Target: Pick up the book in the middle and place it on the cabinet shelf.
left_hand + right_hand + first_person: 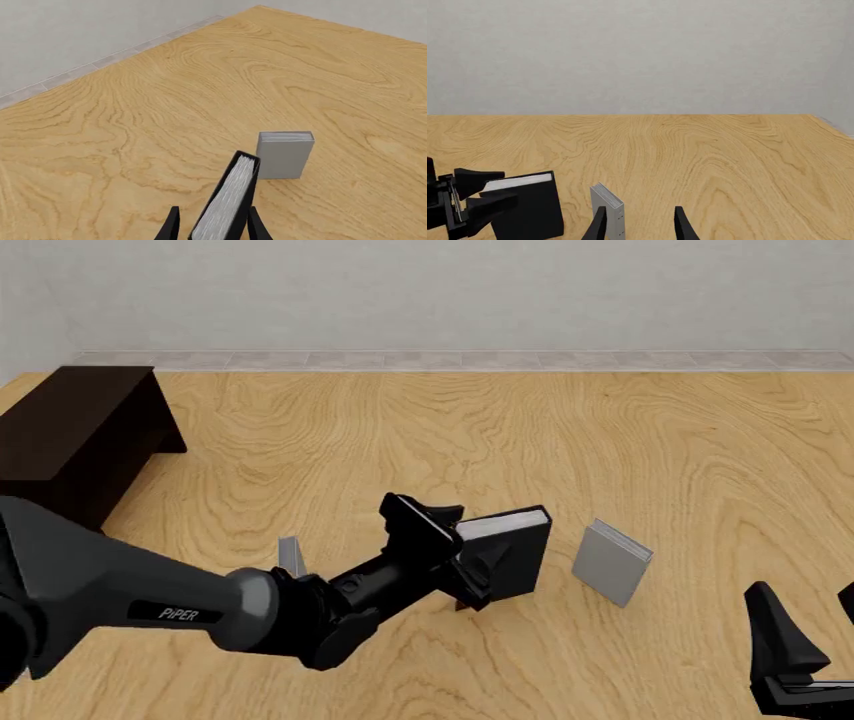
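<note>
My left gripper (470, 552) is open around the thick black book (518, 552) with white page edges; the book stands upright near the middle of the table. In the left wrist view the book (230, 197) sits between my fingers (257, 226). It also shows in the right wrist view (527, 207). The dark cabinet shelf (74, 430) stands at the far left, well away from the book. My right gripper (811, 628) is open and empty at the front right; its jaws stand apart in the right wrist view (639, 225).
A small light-grey book (614, 562) stands just right of the black book; it shows in the left wrist view (285, 155) and the right wrist view (608, 207). A thin grey book (290, 556) stands upright behind my left arm. A grey wall bounds the table's far edge.
</note>
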You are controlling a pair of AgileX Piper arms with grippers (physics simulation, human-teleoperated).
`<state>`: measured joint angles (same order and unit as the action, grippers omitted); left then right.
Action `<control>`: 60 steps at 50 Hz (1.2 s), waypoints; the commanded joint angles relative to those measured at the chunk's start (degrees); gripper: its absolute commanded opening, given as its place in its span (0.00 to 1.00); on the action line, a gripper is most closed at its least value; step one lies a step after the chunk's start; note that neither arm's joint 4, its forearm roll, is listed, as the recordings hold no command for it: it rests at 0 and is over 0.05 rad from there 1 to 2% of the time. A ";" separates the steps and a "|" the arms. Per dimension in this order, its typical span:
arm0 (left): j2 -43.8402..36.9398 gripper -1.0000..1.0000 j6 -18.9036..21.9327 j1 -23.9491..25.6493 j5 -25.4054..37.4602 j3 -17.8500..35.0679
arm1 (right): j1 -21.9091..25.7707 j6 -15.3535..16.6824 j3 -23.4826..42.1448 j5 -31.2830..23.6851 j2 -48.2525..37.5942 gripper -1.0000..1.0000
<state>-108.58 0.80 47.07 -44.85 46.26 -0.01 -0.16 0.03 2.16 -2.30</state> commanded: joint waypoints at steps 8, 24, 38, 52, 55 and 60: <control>-4.11 1.00 -1.29 -0.92 1.12 3.13 | 0.00 0.00 0.00 0.00 0.00 1.00; -1.43 0.00 -2.83 -0.77 1.41 1.90 | 0.00 0.00 0.00 0.00 0.00 1.00; 3.13 0.00 -2.30 -0.12 1.92 -0.64 | 0.00 0.00 0.00 0.00 0.00 1.00; 10.58 0.00 -0.16 -1.27 3.84 -2.04 | 0.00 0.00 0.00 0.00 0.00 1.00; 12.27 0.00 0.77 -1.84 4.13 -2.32 | 0.00 0.00 0.00 0.00 0.00 1.00; 14.81 0.00 2.62 -3.70 5.84 -1.55 | 0.00 0.00 0.00 0.00 0.00 1.00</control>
<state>-98.96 -0.05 45.53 -40.84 44.07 -0.01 -0.16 0.03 2.16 -2.30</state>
